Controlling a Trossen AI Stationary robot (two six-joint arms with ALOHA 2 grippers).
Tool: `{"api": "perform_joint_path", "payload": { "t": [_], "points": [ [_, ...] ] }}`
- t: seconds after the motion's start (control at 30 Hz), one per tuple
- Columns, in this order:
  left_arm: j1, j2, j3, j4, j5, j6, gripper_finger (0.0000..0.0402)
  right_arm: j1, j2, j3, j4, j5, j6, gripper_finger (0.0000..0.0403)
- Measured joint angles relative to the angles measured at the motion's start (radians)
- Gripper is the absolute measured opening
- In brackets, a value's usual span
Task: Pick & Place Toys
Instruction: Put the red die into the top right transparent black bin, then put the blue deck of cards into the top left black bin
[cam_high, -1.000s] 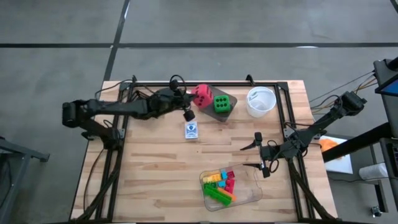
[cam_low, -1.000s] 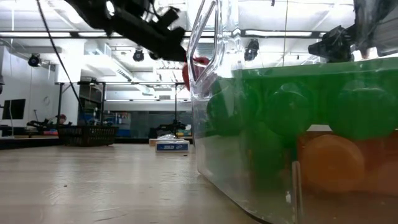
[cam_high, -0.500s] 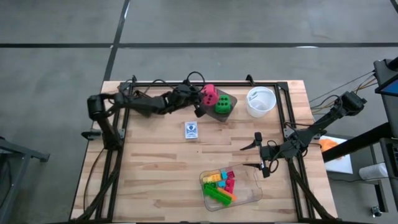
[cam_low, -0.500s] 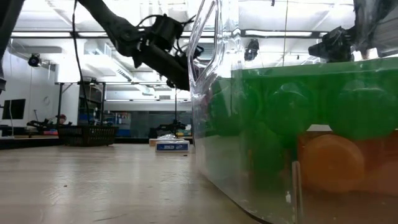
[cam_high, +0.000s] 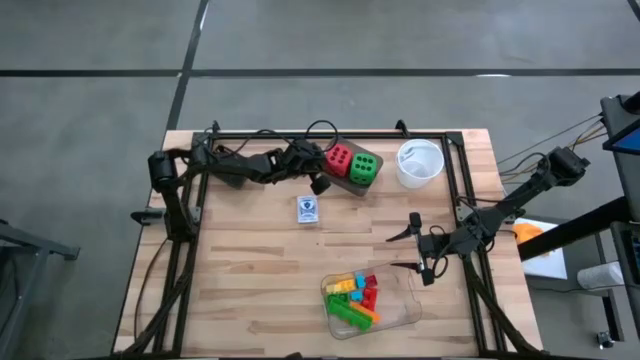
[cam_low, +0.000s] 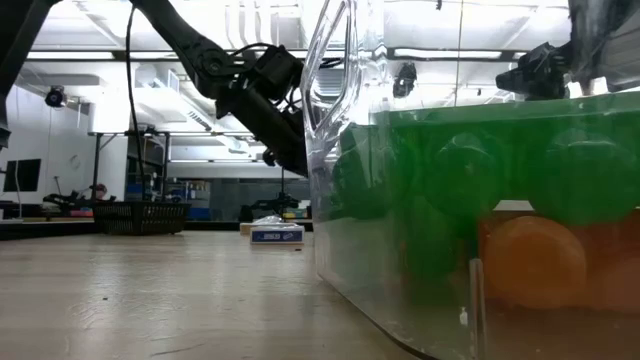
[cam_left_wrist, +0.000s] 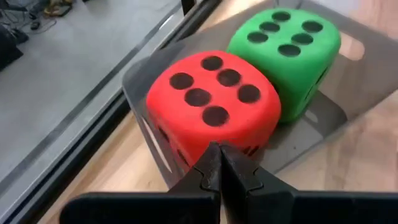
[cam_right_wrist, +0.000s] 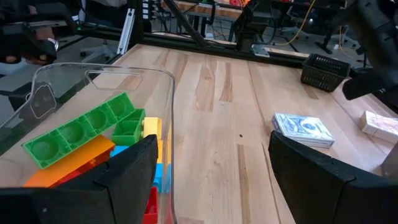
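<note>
1. High view: my left gripper (cam_high: 318, 184) sits pinched shut and empty, just near-left of the red die (cam_high: 340, 158); the green die (cam_high: 362, 167) lies right of it. Two dice, one card pack (cam_high: 307, 209) nearer me.
2. Low view: the clear tray (cam_low: 335, 120) of bricks blocks most; the pack shows far off.
3. Left wrist view: closed tips almost touch the red die's near face; both dice share a grey holder (cam_left_wrist: 323, 118).
4. Right wrist view: my right gripper (cam_right_wrist: 214, 177) hangs wide open, holding nothing, beside the tray; the left arm is nearer the dice.

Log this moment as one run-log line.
left gripper: shut, empty, at red die | right gripper: open, beside clear tray | card pack: on table
</note>
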Motion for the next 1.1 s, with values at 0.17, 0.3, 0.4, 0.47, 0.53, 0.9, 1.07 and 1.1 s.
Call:
{"api": "perform_joint_path", "payload": {
  "t": [0.17, 0.3, 0.4, 0.47, 0.53, 0.9, 1.07, 1.1],
  "points": [
    [0.001, -0.022, 0.000, -0.003, 0.000, 0.001, 0.0000, 0.000, 0.000, 0.000, 0.001, 0.000, 0.000, 0.0301],
    [-0.001, -0.074, 0.001, 0.020, 0.021, 0.016, 0.0000, 0.000, 0.000, 0.000, 0.001, 0.000, 0.002, 0.0301],
    [-0.002, -0.127, 0.000, 0.011, 0.072, 0.053, 0.0000, 0.000, 0.000, 0.000, 0.000, 0.000, 0.009, 0.0301],
    [-0.002, -0.169, 0.000, -0.028, 0.137, 0.057, 0.0000, 0.000, 0.000, 0.000, -0.001, 0.000, 0.013, 0.0301],
    [-0.003, -0.200, 0.000, -0.081, 0.237, 0.060, 0.0000, 0.000, 0.000, 0.000, -0.006, 0.000, 0.016, 0.0301],
    [-0.025, -0.251, -0.002, -0.475, 0.359, -0.173, 0.0077, 0.000, 0.000, 0.000, -0.017, 0.000, 0.019, 0.0301],
    [-0.046, -0.248, -0.012, -0.543, 0.353, -0.330, 0.0196, 0.000, 0.000, 0.000, -0.017, 0.000, 0.019, 0.0301],
    [-0.052, -0.249, -0.015, -0.544, 0.351, -0.366, 0.0220, 0.000, 0.000, 0.000, -0.017, 0.000, 0.019, 0.0301]
  ]
}}
